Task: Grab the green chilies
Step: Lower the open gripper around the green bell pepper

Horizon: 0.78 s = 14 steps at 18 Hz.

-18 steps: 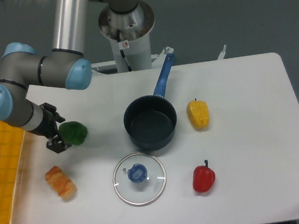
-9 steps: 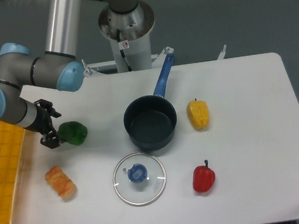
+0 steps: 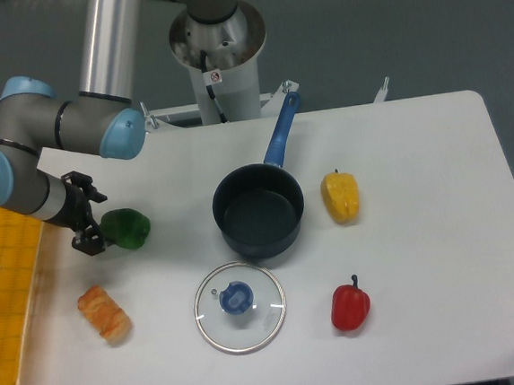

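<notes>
The green chilies (image 3: pixel 126 229) are a glossy dark-green lumpy pepper lying on the white table (image 3: pixel 423 232) at the left. My gripper (image 3: pixel 96 226) is at the pepper's left edge, and its dark fingers (image 3: pixel 88 244) reach the pepper from the left. The fingers are spread apart, so the jaws are open. The pepper looks to be resting on the table.
A dark pot (image 3: pixel 259 212) with a blue handle stands mid-table, with its glass lid (image 3: pixel 240 306) in front. A yellow pepper (image 3: pixel 340 197) and a red pepper (image 3: pixel 350 305) lie to the right. A bread roll (image 3: pixel 105 314) lies below the gripper. A yellow board (image 3: pixel 5 296) lies at the left edge.
A second ago the gripper shifted slightly up and left. It has held still over the last half second. The green pepper has stayed in place.
</notes>
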Motion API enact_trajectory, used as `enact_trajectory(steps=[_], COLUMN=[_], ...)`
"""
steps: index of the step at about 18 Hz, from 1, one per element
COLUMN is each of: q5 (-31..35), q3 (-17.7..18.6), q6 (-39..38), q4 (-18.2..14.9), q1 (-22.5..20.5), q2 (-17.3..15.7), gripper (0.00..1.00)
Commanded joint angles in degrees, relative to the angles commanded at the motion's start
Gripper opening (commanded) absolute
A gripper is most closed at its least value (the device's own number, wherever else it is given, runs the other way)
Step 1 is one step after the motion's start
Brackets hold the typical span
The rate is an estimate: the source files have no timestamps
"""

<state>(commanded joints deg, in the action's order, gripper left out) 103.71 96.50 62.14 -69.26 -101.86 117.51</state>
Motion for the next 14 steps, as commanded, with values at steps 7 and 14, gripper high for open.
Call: enact_trajectory(steps=[7,14], q5=[0.6,1.1], q3=[0.0,1.0], q6=[0.1,0.2], q4=[-0.2,-0.4], q1=[-0.5,-1.2], q2=[0.3,0.3], gripper=[0.97,0.85])
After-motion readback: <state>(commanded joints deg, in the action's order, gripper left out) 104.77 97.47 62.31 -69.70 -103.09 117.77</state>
